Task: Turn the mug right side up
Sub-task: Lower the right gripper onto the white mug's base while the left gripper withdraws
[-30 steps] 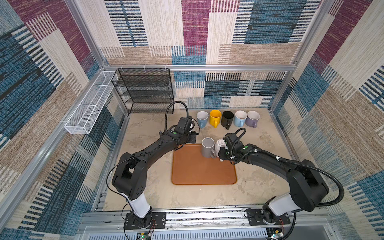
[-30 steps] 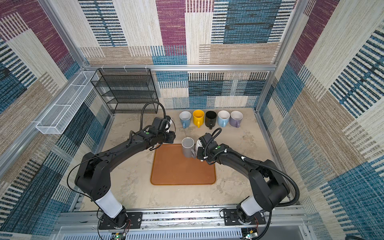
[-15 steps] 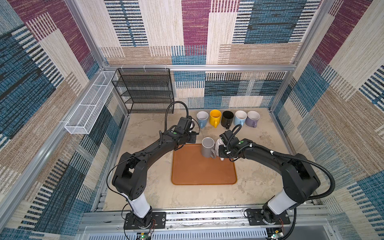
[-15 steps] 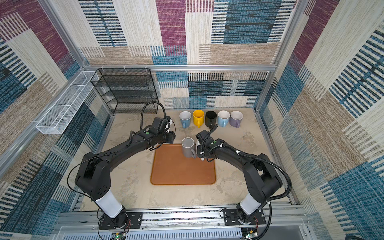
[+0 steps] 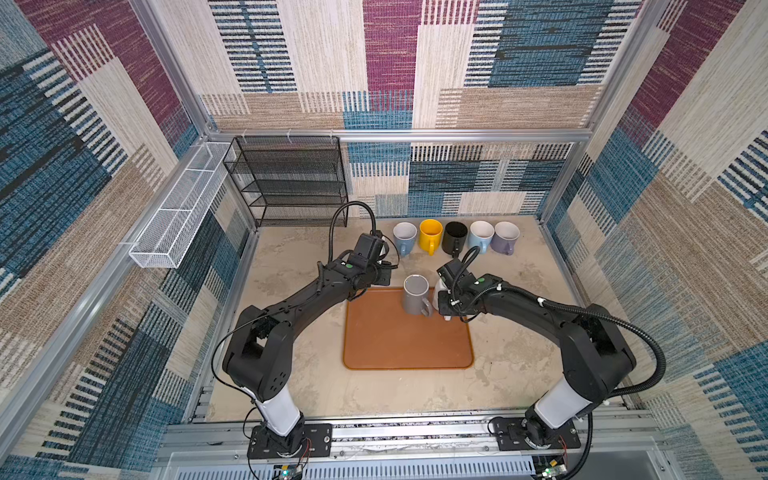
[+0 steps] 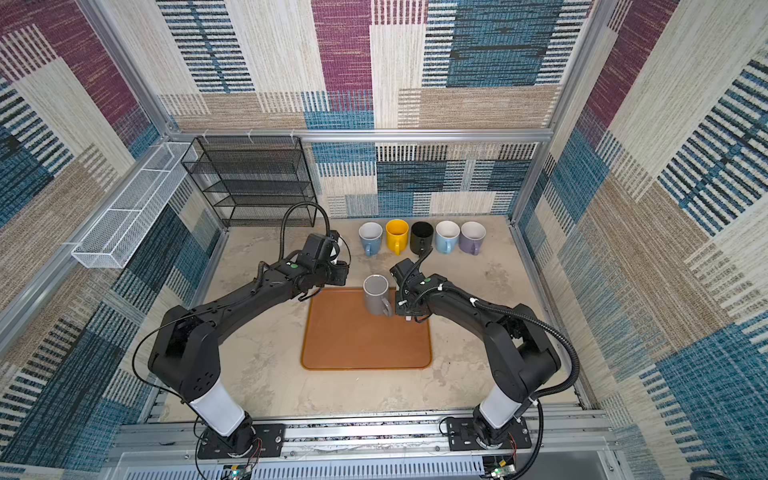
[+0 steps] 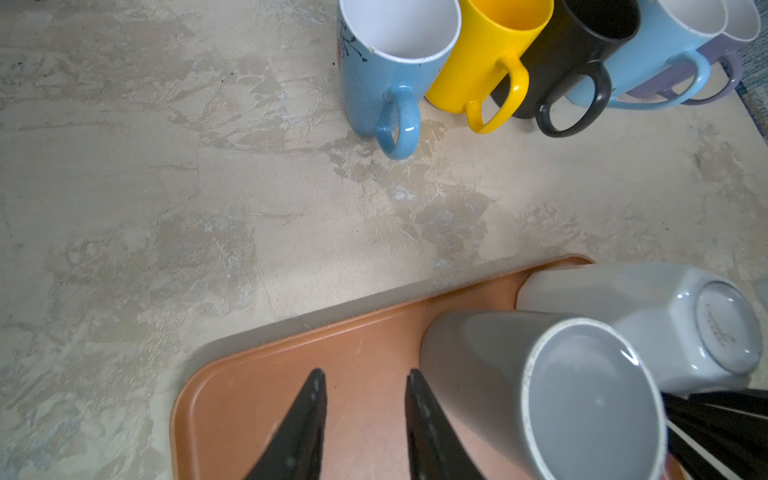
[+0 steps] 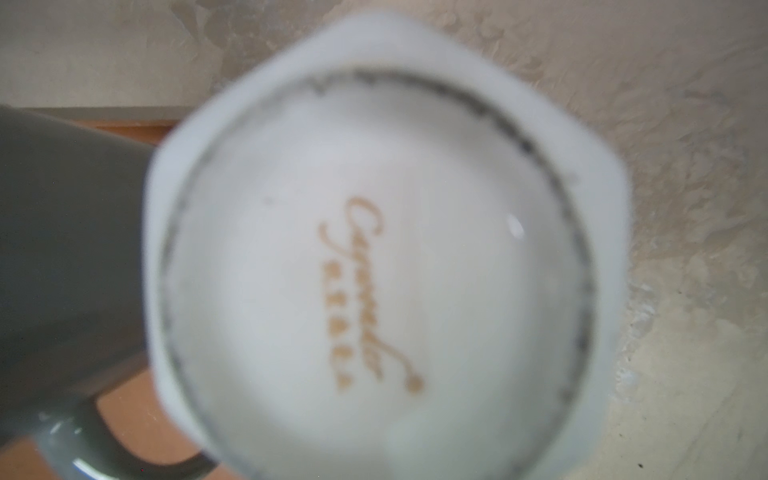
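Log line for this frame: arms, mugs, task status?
left gripper: open, empty, by tray | right gripper: shut at white mug, grip hidden | white mug: base up beside gray mug | task: not done

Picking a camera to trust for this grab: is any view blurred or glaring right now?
Right wrist view: the white mug fills the frame, soft and out of focus; left wrist view: sharp, with a small glint on the handle of the blue mug; both top views: crisp and evenly lit.

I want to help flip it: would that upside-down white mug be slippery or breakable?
Probably slippery: the white mug looks glossy, with a glint on its base. Likely breakable, since it looks like glazed ceramic. Its flat-sided body shouldn't roll far.
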You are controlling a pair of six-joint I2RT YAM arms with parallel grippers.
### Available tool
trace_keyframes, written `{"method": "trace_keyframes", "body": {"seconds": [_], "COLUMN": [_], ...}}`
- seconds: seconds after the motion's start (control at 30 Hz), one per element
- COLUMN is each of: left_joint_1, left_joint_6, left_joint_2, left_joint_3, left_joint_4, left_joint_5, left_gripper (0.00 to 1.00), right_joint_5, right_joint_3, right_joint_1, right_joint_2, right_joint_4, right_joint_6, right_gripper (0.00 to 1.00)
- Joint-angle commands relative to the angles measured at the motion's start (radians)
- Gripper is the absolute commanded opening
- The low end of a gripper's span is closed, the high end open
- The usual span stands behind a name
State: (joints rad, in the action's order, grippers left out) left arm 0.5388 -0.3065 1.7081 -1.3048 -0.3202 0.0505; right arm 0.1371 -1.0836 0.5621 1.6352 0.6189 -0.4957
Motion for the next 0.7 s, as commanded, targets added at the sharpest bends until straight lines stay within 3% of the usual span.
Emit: {"method": "trace_keyframes", "body": {"seconds": [0.0, 0.27, 0.43, 0.67], "left_joint_1": [-0.002, -0.001, -0.001, -0.001], "left_joint_6": [0.015, 0.016, 0.018, 0.016], "left_joint_2": [-0.013, -0.020, -0.021, -0.029], "left_joint_3": [0.007, 0.009, 0.009, 0.007], "left_joint_4": [-0.008, -0.011, -0.011, -0.010], "left_joint_5": [0.025, 0.025, 0.022, 0.001], "left_gripper": [0.33, 0.33, 0.33, 0.33], "right_joint_5": [0.033, 0.006, -0.082, -0.074], "right_joint_3": [-0.008, 0.016, 0.056, 0.071], "right_joint_1": [0.000, 0.001, 0.010, 0.012], "right_joint_2": [-0.006, -0.048, -0.082, -0.184], "right_joint_4": [0.000, -0.017, -0.053, -0.065], "right_joint_6": [0.016, 0.095, 0.149, 0.152], "right_gripper": [0.06, 0.06, 0.05, 0.04]}}
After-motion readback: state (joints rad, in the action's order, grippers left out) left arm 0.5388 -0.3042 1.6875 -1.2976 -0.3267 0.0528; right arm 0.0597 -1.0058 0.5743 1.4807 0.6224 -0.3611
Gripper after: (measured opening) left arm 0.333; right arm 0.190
